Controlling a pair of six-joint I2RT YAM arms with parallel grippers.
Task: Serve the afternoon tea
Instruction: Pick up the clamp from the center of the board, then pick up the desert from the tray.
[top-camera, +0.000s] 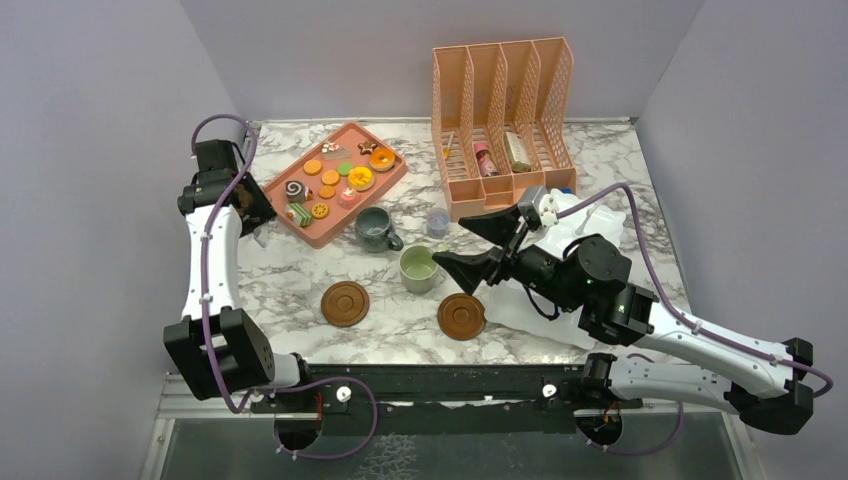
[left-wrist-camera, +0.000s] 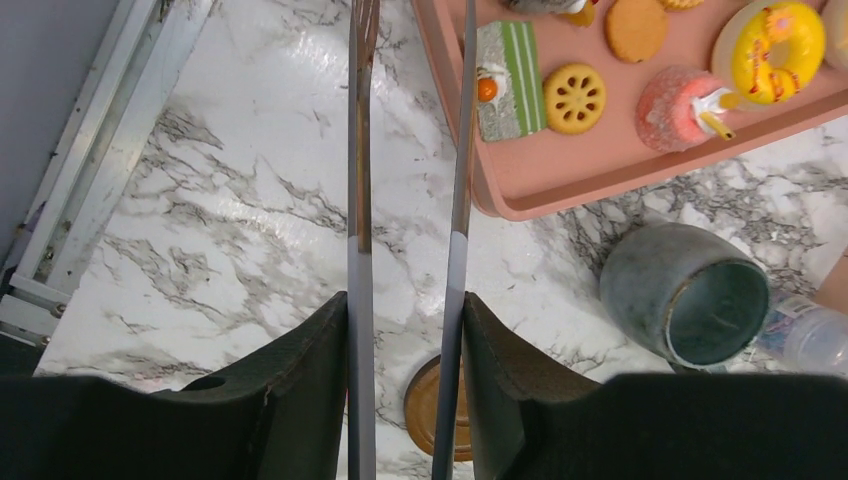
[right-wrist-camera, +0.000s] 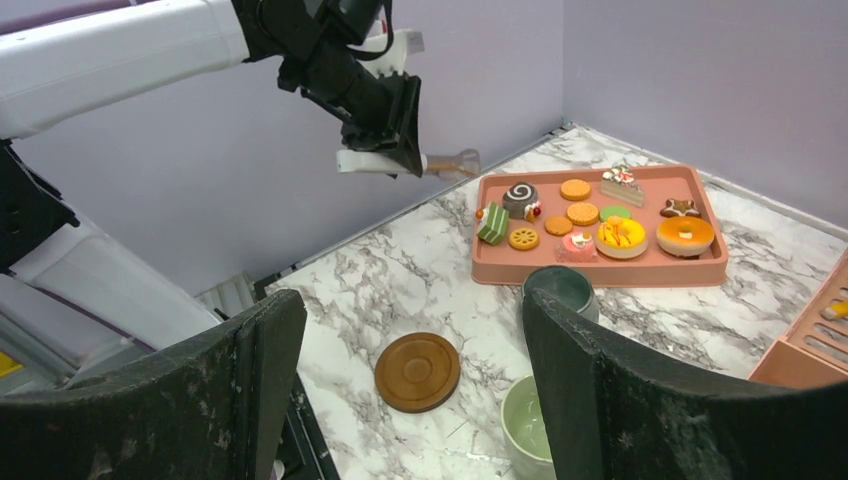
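Pale green mug (top-camera: 418, 268) stands upright on the marble counter (top-camera: 290, 265), mouth up, just beyond the gap between the left coaster (top-camera: 345, 303) and the right coaster (top-camera: 461, 316). It is round, so no long axis matters. The right gripper (top-camera: 455, 245) hovers just to the mug's right, jaws wide and holding nothing, tips pointing left at it. This arm is much the nearer, so the mug probably goes to the right coaster next. At the far left, beside the pink tray (left-wrist-camera: 560, 190), the left gripper (left-wrist-camera: 405, 310) has its jaws narrowed on metal tongs (left-wrist-camera: 359, 200)
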